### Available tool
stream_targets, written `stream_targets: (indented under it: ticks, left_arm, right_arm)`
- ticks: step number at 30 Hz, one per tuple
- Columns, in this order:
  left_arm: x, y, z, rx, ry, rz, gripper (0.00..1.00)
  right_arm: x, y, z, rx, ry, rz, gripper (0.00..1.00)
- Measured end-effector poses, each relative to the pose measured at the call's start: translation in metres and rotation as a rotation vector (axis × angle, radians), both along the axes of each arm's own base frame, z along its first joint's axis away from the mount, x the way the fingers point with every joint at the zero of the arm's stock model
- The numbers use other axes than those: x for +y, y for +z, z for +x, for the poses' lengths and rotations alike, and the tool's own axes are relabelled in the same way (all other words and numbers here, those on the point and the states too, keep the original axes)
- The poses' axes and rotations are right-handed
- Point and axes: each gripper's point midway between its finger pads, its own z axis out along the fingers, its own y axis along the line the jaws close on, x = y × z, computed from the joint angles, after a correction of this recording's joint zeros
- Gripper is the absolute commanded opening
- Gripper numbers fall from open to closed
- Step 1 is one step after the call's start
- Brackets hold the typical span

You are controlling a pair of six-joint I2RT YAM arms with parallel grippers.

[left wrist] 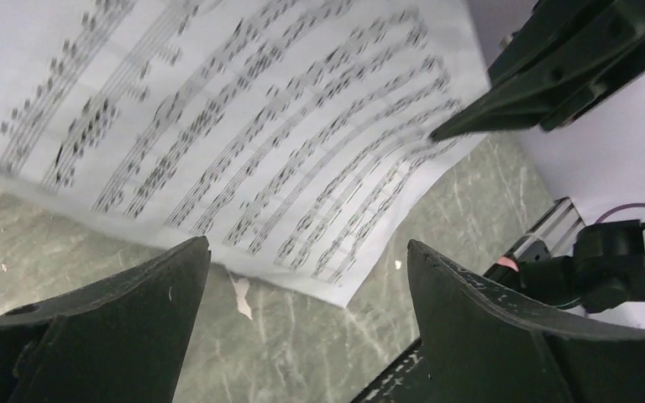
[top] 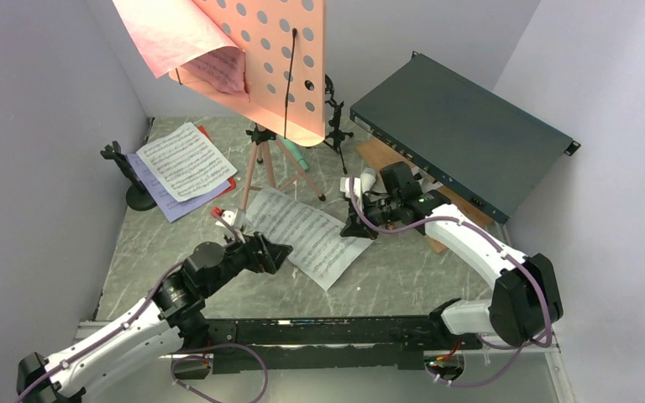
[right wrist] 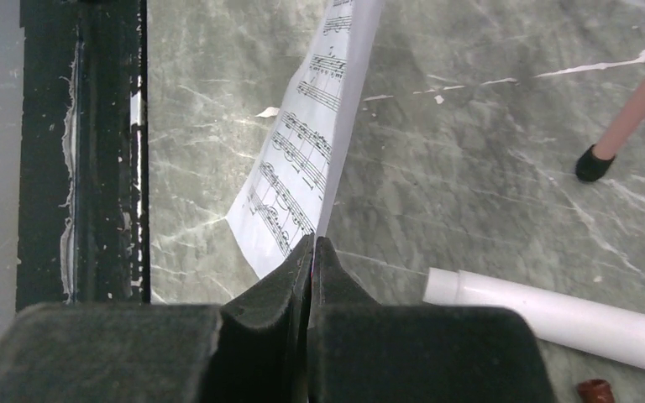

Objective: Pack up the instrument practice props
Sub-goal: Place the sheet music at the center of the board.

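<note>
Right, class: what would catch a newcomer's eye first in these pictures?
The pink stand looms at the back, its perforated desk filling the top of the overhead view. Mid-table, the right gripper pinches the edge of a sheet, while the left gripper stands open beside its left edge. A dark box sits back right.

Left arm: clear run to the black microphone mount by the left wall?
Probably yes. The left tool is open and empty, and only the flat stack of sheet-music pages lies beside that black microphone mount; the pink tripod's legs stand further right.
</note>
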Motion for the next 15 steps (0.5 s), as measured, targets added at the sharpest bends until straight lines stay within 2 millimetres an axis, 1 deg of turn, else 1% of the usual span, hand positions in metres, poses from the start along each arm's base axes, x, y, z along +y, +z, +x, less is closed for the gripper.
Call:
stream_targets:
  ticks: [1, 2, 7, 8, 10, 12, 15]
  left_arm:
    - [0.001, -0.005, -0.001, -0.016, -0.005, 0.004, 0.98]
    - [0.002, -0.011, -0.001, -0.036, -0.008, 0.003, 0.99]
    - [0.010, -0.043, -0.001, -0.061, 0.017, 0.003, 0.99]
    - [0.012, -0.052, 0.000, -0.059, 0.031, 0.007, 1.00]
    - [0.015, -0.061, 0.001, -0.054, 0.046, 0.011, 0.99]
    - [0.016, -0.065, 0.003, -0.057, 0.055, 0.008, 0.99]
    - [0.012, -0.065, 0.006, -0.072, 0.058, -0.016, 1.00]
  right_arm:
    - [-0.002, 0.002, 0.001, -0.005, -0.002, 0.004, 0.00]
    - [-0.005, 0.004, 0.002, -0.013, -0.001, 0.009, 0.00]
    - [-0.009, 0.012, -0.002, -0.026, 0.032, 0.030, 0.00]
    - [-0.009, 0.013, -0.003, -0.026, 0.038, 0.034, 0.00]
    - [-0.009, 0.016, -0.005, -0.025, 0.056, 0.044, 0.00]
    - [-0.009, 0.018, -0.009, -0.016, 0.074, 0.056, 0.00]
    - [-0.009, 0.024, -0.014, -0.009, 0.096, 0.075, 0.00]
